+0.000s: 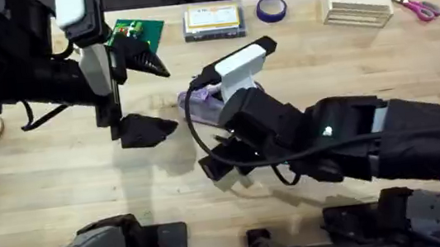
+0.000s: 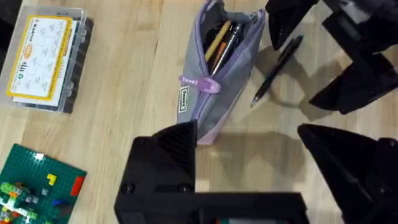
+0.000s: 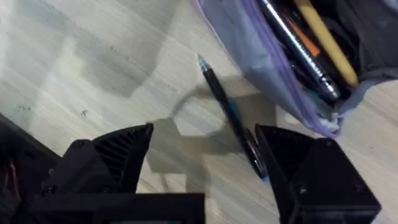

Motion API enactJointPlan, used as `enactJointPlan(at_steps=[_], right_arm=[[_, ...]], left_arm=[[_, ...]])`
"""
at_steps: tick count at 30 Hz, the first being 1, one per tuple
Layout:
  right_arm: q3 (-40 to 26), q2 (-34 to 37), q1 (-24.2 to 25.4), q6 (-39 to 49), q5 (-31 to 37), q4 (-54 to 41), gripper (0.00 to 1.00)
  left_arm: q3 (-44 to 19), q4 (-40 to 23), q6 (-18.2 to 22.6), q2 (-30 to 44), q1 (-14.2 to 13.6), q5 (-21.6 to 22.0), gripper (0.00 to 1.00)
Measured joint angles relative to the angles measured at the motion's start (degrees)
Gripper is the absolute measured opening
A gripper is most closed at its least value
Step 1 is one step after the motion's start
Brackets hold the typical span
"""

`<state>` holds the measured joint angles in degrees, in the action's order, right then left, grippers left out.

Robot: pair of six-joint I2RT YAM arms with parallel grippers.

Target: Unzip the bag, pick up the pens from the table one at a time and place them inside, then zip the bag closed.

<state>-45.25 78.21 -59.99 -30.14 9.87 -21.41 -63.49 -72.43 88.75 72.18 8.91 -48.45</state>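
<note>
The lilac bag (image 2: pixel 214 93) lies unzipped on the table (image 1: pixel 320 54), its mouth gaping. Inside it I see a dark metallic pen (image 3: pixel 298 53) and a yellow stick. A slim dark pen (image 3: pixel 231 121) lies on the wood right beside the bag (image 3: pixel 261 74); it also shows in the left wrist view (image 2: pixel 277 68). My right gripper (image 3: pixel 205 165) is open and low over this pen, one finger on each side of it, neither touching it. My left gripper (image 2: pixel 249 168) hangs open to the left of the bag, short of it. From overhead the right wrist covers most of the bag (image 1: pixel 201 102).
Along the far edge sit a clear box with a yellow label (image 1: pixel 212 20), a purple tape roll (image 1: pixel 271 8), a green brick plate (image 1: pixel 139 31), a wooden block stack (image 1: pixel 356 4) and pink scissors (image 1: pixel 416 8). Small items lie at the left edge.
</note>
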Motion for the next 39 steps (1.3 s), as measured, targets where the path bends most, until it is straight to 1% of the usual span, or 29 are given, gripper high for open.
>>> enactJointPlan(at_steps=[4, 9, 11, 13, 15, 16, 18, 24, 28, 29, 36, 39], right_arm=[[0.0, 2.1, 0.0, -1.4, 0.0, 0.5, 0.998], [0.0, 7.1, 0.0, -2.9, 0.1, 1.7, 0.998], [0.0, 7.5, -0.2, -3.1, 0.8, 2.1, 0.998], [0.0, 7.7, -0.3, -3.2, 1.3, 2.3, 0.968], [0.0, 7.8, -0.3, -3.3, 1.8, 2.1, 0.898], [0.0, 7.8, -0.3, -3.3, 2.0, 2.2, 0.846], [0.0, 8.3, -0.1, -3.4, 2.7, 2.8, 0.679], [0.0, 8.7, 0.0, -3.4, 3.2, 3.3, 0.288], [0.0, 8.8, 0.1, -3.4, 3.2, 3.4, 0.065], [0.0, 8.8, 0.1, -3.5, 3.2, 3.6, 0.042], [0.0, 8.6, 0.1, -3.3, 3.2, 3.6, 0.034], [0.0, 7.9, 0.1, -2.4, 2.1, 2.9, 0.032]], left_arm=[[0.0, 0.0, 0.0, 0.0, 0.0, 0.0, 0.993], [0.0, 0.0, 0.0, 0.0, 0.0, 0.0, 0.993], [0.0, 0.0, 0.0, 0.0, 0.0, 0.0, 0.993], [0.0, 0.0, 0.0, 0.0, 0.0, 0.0, 0.993], [0.0, 0.0, 0.0, 0.0, 0.0, 0.0, 0.994], [0.0, 0.0, 0.0, 0.0, 0.0, 0.0, 0.993], [0.0, 0.0, 0.0, 0.0, 0.0, 0.0, 0.993], [0.0, 0.0, 0.0, 0.0, 0.0, 0.0, 0.993], [0.0, 0.0, 0.0, 0.0, 0.0, 0.0, 0.992], [0.0, 0.0, 0.0, 0.0, 0.0, 0.0, 0.993], [0.0, 0.0, 0.0, 0.0, 0.0, 0.0, 0.993], [0.0, 0.0, 0.0, 0.0, 0.0, 0.0, 0.993]])
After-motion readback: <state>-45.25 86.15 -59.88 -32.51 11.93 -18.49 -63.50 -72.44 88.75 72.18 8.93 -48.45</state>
